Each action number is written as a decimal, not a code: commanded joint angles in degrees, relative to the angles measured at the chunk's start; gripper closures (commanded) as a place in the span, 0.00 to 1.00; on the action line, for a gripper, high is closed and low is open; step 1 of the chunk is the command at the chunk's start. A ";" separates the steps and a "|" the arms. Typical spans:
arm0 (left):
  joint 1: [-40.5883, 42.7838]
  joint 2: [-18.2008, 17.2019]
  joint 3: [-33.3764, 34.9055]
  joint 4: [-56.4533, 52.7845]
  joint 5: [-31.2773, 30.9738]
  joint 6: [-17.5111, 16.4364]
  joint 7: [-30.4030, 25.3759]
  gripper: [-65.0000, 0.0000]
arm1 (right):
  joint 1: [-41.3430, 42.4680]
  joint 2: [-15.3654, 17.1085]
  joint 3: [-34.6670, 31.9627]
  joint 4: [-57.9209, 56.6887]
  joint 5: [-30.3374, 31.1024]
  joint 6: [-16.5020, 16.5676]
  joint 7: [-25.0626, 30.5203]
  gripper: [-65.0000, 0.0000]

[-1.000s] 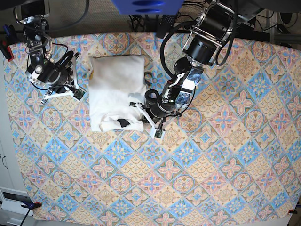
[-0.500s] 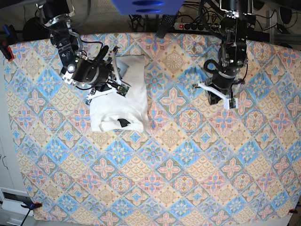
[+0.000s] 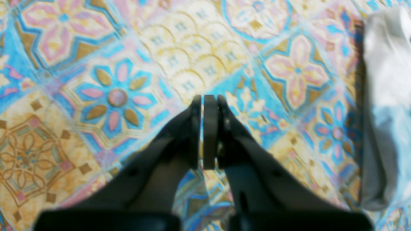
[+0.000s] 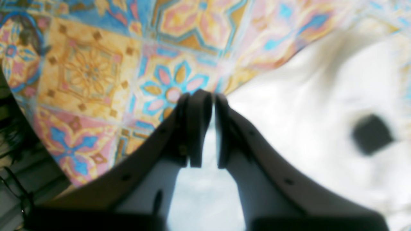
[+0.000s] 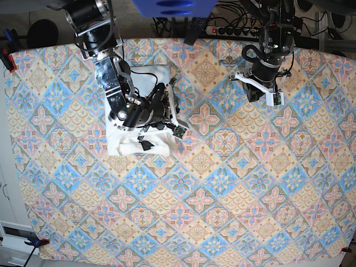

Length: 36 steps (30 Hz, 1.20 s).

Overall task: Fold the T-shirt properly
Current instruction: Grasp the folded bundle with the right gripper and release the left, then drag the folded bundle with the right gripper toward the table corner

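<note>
I have the T-shirt (image 5: 143,83) in the upper left of the base view, gathered into a tall bundle with its lower edge bunched up and a small black tag (image 5: 146,145) on it. What has changed over the last second is that my arms have traded places: the left gripper (image 5: 264,92) has swung off the cloth to the upper right of the frame, while the right gripper (image 4: 213,94) has come across from the far left and now sits over the shirt's right side. The left pincer is pressed together on nothing, above the patterned tablecloth (image 3: 117,98), with the bundle at the right edge of its wrist view. The right pincer's fingers stand close together over white cloth; I can't tell whether they meet or are slightly parted, and I see no fabric pinched in them. The outline of the bundle looks much the same as before, so I take this as a change of working arm. The right arm will probably tidy or fold that ragged lower end next; dragging could loosen the layers.
</note>
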 commanded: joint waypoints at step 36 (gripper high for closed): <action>0.10 -0.11 0.02 2.39 -0.06 -0.28 -1.25 1.00 | 2.59 15.67 9.96 -19.53 0.56 0.14 7.71 0.98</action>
